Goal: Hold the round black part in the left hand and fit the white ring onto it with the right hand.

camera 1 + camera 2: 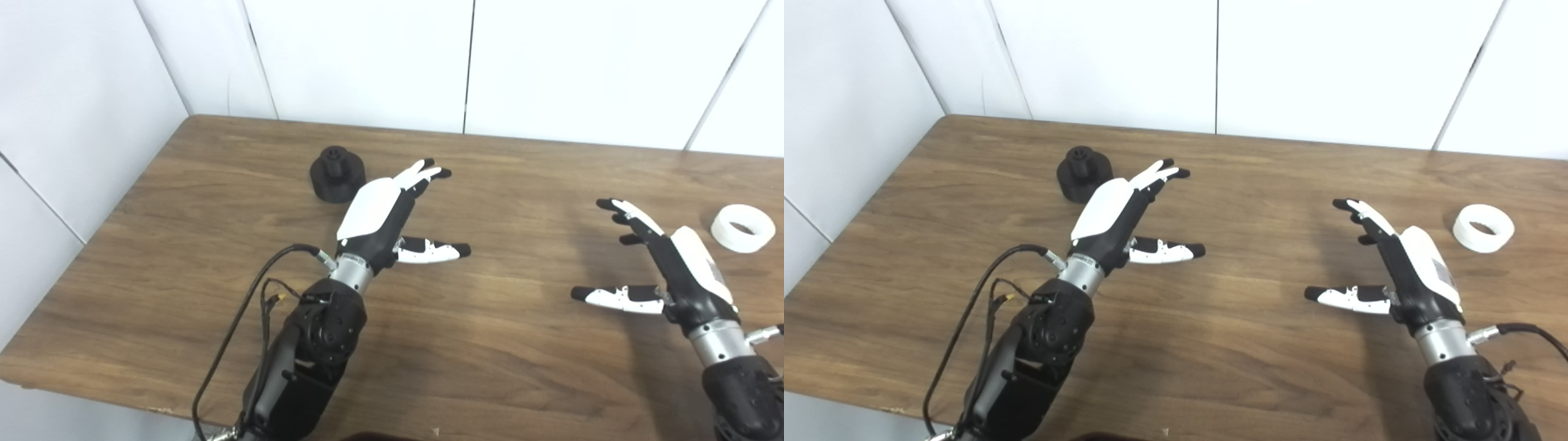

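Note:
The round black part point(337, 174) stands on the wooden table point(490, 343) at the far left, with a small hub on top. My left hand point(392, 211) is open and empty, just right of the part and close to it, fingers pointing away. The white ring point(743, 228) lies flat on the table at the far right. My right hand point(661, 260) is open and empty, to the left of the ring and a little nearer to me, apart from it. Both also show in the right eye view: the black part point(1084, 173) and the ring point(1483, 228).
White wall panels point(367, 61) close the table at the back and on the left. A black cable point(245, 318) loops beside my left forearm near the table's front edge.

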